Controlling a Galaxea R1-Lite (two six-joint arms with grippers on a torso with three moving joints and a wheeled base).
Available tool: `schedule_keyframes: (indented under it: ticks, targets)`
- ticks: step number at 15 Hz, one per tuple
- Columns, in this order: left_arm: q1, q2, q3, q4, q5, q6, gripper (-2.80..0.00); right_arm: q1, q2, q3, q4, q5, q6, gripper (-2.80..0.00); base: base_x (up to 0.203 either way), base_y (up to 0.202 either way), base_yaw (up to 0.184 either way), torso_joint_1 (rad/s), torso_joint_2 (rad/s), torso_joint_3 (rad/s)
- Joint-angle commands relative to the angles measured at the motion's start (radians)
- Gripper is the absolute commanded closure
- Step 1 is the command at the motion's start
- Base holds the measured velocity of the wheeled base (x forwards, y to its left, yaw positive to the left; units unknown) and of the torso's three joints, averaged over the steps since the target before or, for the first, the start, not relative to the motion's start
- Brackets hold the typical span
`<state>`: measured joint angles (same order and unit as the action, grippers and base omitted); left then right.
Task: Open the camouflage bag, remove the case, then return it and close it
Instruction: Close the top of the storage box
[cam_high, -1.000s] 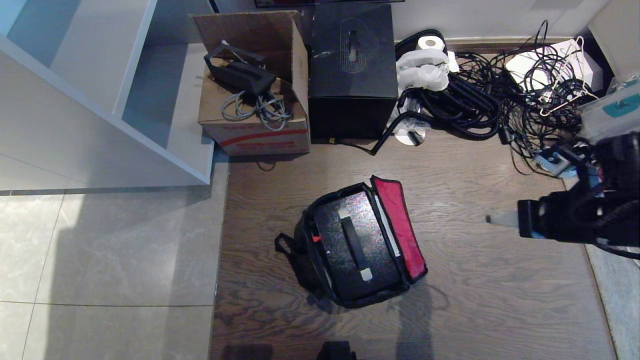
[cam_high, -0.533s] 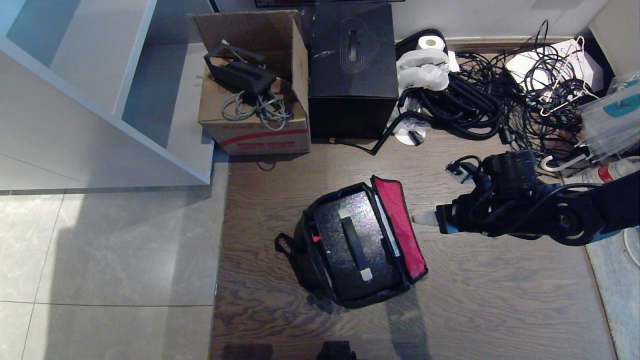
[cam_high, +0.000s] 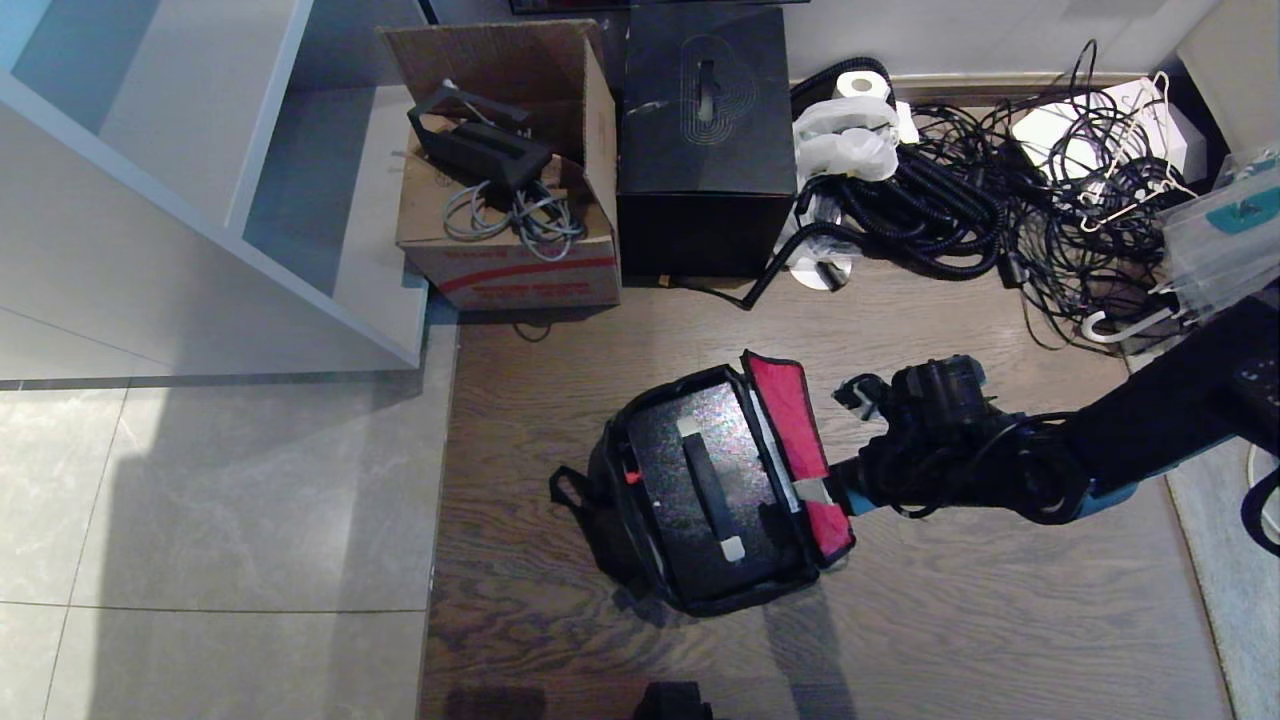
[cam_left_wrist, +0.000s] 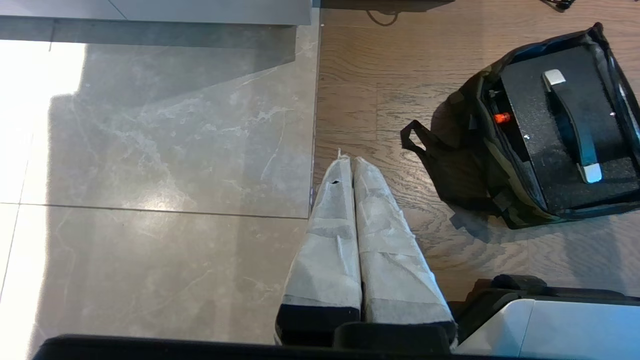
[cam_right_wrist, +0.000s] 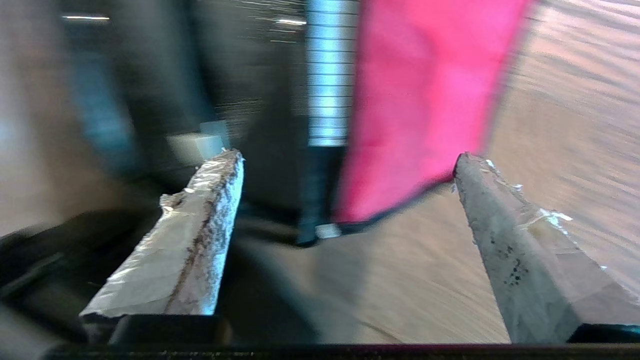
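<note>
Here the camouflage bag (cam_high: 610, 500) stands open on the wood-grain floor (cam_high: 950, 620), its red-lined lid (cam_high: 800, 440) folded back toward the robot's right. The case (cam_high: 700, 490) sits inside the bag, speckled top upward, its black handle (cam_high: 705, 490) lying along the middle. The right gripper (cam_high: 815, 492) reaches in from the right and hovers over the red lining at the bag's right edge; in the right wrist view its two fingers (cam_right_wrist: 200, 240) stand wide apart, grasping nothing, with the red lid (cam_right_wrist: 420, 100) between them. The left gripper (cam_left_wrist: 350, 165) is parked well above the floor in front of the bag, over the seam between tile and wood, its wrapped fingers pressed together and empty. Behind the bag stand a cardboard box (cam_high: 510, 250), a black cube box (cam_high: 705, 140) and a tangle of cables (cam_high: 1000, 210).
</note>
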<state>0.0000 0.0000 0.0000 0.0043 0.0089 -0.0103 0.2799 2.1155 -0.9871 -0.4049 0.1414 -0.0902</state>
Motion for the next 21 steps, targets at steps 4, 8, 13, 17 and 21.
schedule_keyframes:
  ticks: [4, 8, 13, 17, 21]
  targets:
    - [0.0, 0.0, 0.0, 0.0, 0.0, 0.0, 0.0, 0.076, 0.101, -0.022, -0.059, -0.197, 0.003, -2.8, 0.0, 0.0, 0.0, 0.0, 0.0, 0.0]
    - [0.0, 0.0, 0.0, 0.0, 0.0, 0.0, 0.0, 0.085, 0.151, -0.041, -0.096, -0.202, 0.023, -2.8, 0.0, 0.0, 0.0, 0.0, 0.0, 0.0]
    - [0.0, 0.0, 0.0, 0.0, 0.0, 0.0, 0.0, 0.083, 0.199, -0.088, -0.1, -0.293, 0.02, -2.8, 0.0, 0.0, 0.0, 0.0, 0.0, 0.0]
    - [0.0, 0.0, 0.0, 0.0, 0.0, 0.0, 0.0, 0.079, 0.239, -0.098, -0.092, -0.301, 0.023, -2.23, 0.0, 0.0, 0.0, 0.0, 0.0, 0.0]
    - [0.0, 0.0, 0.0, 0.0, 0.0, 0.0, 0.0, 0.077, 0.263, -0.135, -0.12, -0.312, 0.017, 0.0, 0.0, 0.0, 0.0, 0.0, 0.0, 0.0]
